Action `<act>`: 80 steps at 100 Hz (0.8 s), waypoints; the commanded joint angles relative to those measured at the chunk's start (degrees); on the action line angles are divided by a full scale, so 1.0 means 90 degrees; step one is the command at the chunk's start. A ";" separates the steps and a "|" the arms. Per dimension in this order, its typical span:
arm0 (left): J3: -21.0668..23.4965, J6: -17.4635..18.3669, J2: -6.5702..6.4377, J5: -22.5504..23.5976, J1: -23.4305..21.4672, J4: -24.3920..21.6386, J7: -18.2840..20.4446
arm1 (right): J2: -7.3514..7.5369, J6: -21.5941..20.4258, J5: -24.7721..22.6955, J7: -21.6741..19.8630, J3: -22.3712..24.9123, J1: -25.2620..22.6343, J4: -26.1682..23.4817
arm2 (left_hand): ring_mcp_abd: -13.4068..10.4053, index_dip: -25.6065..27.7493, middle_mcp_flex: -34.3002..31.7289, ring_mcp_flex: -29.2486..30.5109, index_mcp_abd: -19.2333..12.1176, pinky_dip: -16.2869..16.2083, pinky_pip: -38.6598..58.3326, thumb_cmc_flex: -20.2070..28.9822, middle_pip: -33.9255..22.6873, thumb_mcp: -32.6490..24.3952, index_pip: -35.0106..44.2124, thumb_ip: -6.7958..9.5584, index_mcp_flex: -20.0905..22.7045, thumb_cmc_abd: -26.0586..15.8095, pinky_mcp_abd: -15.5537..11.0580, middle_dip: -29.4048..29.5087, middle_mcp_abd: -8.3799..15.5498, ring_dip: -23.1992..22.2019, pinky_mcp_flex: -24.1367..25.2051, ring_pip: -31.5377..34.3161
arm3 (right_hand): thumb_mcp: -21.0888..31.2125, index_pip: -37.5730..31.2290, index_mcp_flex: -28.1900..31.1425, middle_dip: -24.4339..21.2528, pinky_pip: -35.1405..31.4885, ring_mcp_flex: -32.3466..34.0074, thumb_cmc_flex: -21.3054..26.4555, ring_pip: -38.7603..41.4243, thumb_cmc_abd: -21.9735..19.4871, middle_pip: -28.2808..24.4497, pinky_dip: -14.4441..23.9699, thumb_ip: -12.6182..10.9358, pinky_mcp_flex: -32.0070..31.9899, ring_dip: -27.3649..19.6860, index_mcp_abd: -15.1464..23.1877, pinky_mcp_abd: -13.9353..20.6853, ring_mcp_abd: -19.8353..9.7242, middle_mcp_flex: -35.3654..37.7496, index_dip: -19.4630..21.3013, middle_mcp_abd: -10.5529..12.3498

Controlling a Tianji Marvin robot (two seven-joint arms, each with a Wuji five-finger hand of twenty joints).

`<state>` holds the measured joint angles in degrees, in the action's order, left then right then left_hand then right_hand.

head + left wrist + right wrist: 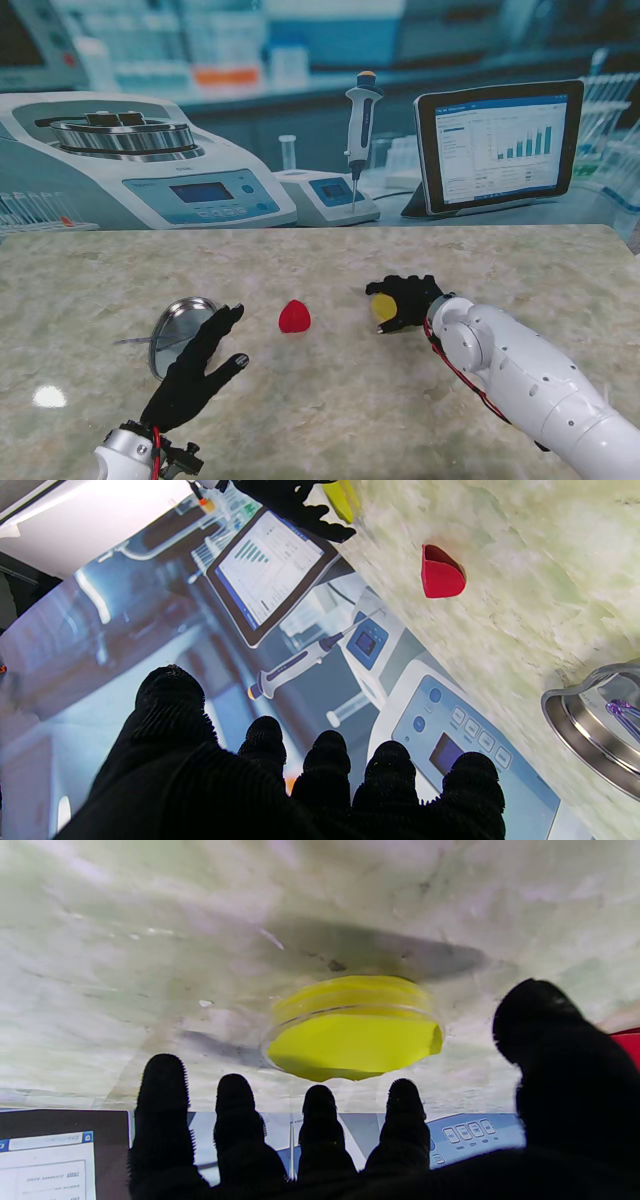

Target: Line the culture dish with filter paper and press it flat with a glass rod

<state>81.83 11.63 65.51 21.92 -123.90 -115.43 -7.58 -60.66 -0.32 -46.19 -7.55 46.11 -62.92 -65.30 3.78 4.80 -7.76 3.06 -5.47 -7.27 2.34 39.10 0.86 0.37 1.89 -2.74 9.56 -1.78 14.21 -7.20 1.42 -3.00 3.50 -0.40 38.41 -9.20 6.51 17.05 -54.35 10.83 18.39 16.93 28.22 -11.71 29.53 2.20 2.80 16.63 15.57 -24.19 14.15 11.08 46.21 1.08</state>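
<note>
On the marble table top [330, 400], lower half of the stand's frame, the following stood.

Item: culture dish [350, 1032], clear, shallow, holding a yellow filter paper [350, 1045]; right of centre in the stand's frame, its paper not lying fully flat (one edge showed curled in the right wrist view). In the stand's view the dish [383, 305] was largely covered by the right hand.

Item: right hand [405, 300], black-gloved, hovering over the dish, fingers spread and apart, nothing in its hold; four fingertips [320, 1100] and the thumb were seen short of the dish rim in the wrist view.

Item: red cup-like piece [294, 317], small, near frame centre, between the two hands and well apart from both; also seen in the left wrist view [441, 574].

Item: round metal tray [178, 325], lower left of the stand's frame, with a glass rod [622, 715] lying across it (the rod's far end stuck out past the rim toward the frame's left edge).

Item: left hand [195, 370], black-gloved, lower left, flat and spread wide, empty, hovering well above the table, not touching the tray.

Backdrop: printed laboratory scene [300, 120], upper half of the frame.
</note>
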 commanded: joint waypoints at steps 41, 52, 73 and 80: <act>0.0016 0.0004 -0.0011 -0.0016 -0.0021 0.0031 0.0048 | -0.0031 -0.0036 0.0005 0.0123 -0.0304 0.0234 0.0313 | -0.0193 0.0089 0.0161 -0.0190 0.0016 0.0059 -0.0314 0.0114 -0.0028 0.0107 0.0096 0.0199 -0.0050 -0.0213 -0.0127 -0.0173 0.0127 -0.0154 0.0009 -0.0084 | 0.0871 -0.0500 0.0012 0.0269 -0.0748 0.0322 0.0270 0.0504 0.0637 -0.0386 0.0374 0.0222 0.0554 0.0306 0.0495 -0.0273 0.0295 -0.0141 0.0546 -0.0036; 0.0017 0.0005 -0.0011 -0.0018 -0.0016 0.0040 0.0050 | -0.0044 -0.0093 0.0070 0.0126 -0.0389 0.0301 0.0390 | -0.0185 0.0103 0.0163 -0.0190 0.0024 0.0053 -0.0314 0.0124 -0.0027 0.0104 0.0127 0.0200 -0.0051 -0.0206 -0.0128 -0.0186 0.0115 -0.0157 0.0009 -0.0084 | 0.0898 -0.0506 -0.0034 0.0233 -0.0778 0.0363 0.0285 0.0536 0.0672 -0.0380 0.0387 0.0245 0.0615 0.0322 0.0513 -0.0255 0.0285 -0.0134 0.0495 -0.0036; 0.0033 0.0007 -0.0010 -0.0024 -0.0009 0.0057 0.0051 | -0.0066 -0.0125 0.0125 0.0184 -0.0535 0.0389 0.0517 | -0.0183 0.0116 0.0162 -0.0191 0.0018 0.0045 -0.0316 0.0124 -0.0025 0.0106 0.0160 0.0199 -0.0055 -0.0201 -0.0124 -0.0200 0.0114 -0.0160 0.0011 -0.0084 | 0.1146 -0.0637 -0.0017 0.0264 -0.1048 0.0582 0.0404 0.0804 0.0786 -0.0640 0.0516 0.0241 0.0897 0.0477 0.0503 -0.0138 0.0227 -0.0108 0.0360 -0.0044; 0.0035 0.0004 -0.0010 -0.0028 -0.0006 0.0062 0.0053 | -0.0073 -0.0144 0.0118 0.0242 -0.0564 0.0402 0.0561 | -0.0179 0.0119 0.0164 -0.0190 0.0028 0.0043 -0.0317 0.0131 -0.0024 0.0103 0.0169 0.0199 -0.0058 -0.0197 -0.0122 -0.0203 0.0102 -0.0163 0.0011 -0.0084 | 0.1337 -0.0791 0.0029 0.0343 -0.1186 0.0693 0.0476 0.0954 0.0872 -0.0865 0.0598 0.0223 0.1036 0.0574 0.0526 -0.0084 0.0207 -0.0098 0.0338 -0.0040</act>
<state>82.10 11.65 65.49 21.83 -123.74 -114.85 -7.35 -61.06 -1.40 -45.09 -5.66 41.36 -59.15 -60.80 3.78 5.22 -7.76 3.06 -5.36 -7.27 2.33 39.64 0.81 0.37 2.45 -2.74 9.56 -1.78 14.21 -8.29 1.42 -3.53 3.50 -0.41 48.10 -14.86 6.61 19.23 -62.40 14.20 21.43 21.85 32.58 -17.87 33.27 2.76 10.99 20.01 18.44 -24.19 14.98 11.08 49.93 1.08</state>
